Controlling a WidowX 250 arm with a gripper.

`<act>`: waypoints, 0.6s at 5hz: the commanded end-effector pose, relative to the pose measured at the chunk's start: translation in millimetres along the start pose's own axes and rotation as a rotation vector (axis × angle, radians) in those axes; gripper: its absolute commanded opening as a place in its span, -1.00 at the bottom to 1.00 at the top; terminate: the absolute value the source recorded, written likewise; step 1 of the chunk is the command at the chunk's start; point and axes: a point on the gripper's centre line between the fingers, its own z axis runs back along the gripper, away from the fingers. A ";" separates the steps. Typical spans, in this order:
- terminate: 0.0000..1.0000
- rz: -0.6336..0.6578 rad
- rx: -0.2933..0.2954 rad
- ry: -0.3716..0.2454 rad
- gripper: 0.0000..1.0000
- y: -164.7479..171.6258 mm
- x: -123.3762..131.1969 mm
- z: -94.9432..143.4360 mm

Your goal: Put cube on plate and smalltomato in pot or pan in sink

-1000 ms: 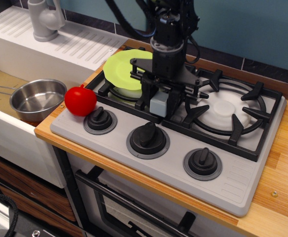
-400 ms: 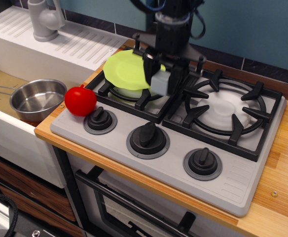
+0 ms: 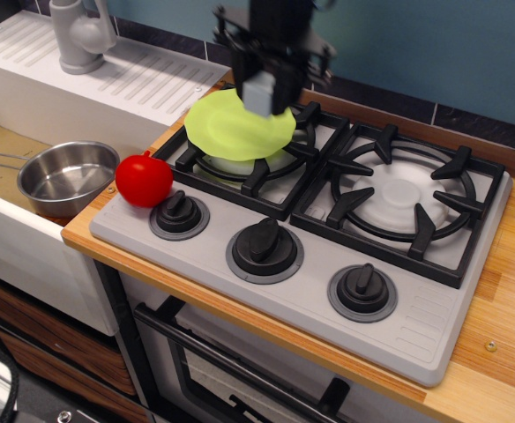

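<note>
Cube (image 3: 260,92), pale grey-blue, held in the jaws of the gripper (image 3: 262,88) above the far edge of the plate (image 3: 235,126); contact with plate cannot be told. Plate lime-green, thin, wavy-rimmed, resting on the left burner grate (image 3: 249,163). Smalltomato (image 3: 143,179), glossy red, at the stove's front-left corner beside a black knob (image 3: 179,211), apart from the steel pan (image 3: 67,177) in the tan sink (image 3: 2,154). Grey faucet (image 3: 80,33) on the ribbed drainboard behind. Moved since earlier: cube and gripper up and left from between the burners; tomato, pan, plate unchanged. Wooden tabletop (image 3: 504,300) at right.
</note>
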 end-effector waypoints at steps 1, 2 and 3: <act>-1.00 -0.058 -0.028 -0.065 -1.00 50.3 22.0 5.1; -1.00 -0.059 -0.039 -0.067 -1.00 57.8 25.3 -2.8; -1.00 -0.041 -0.041 -0.065 -1.00 50.6 23.7 -8.2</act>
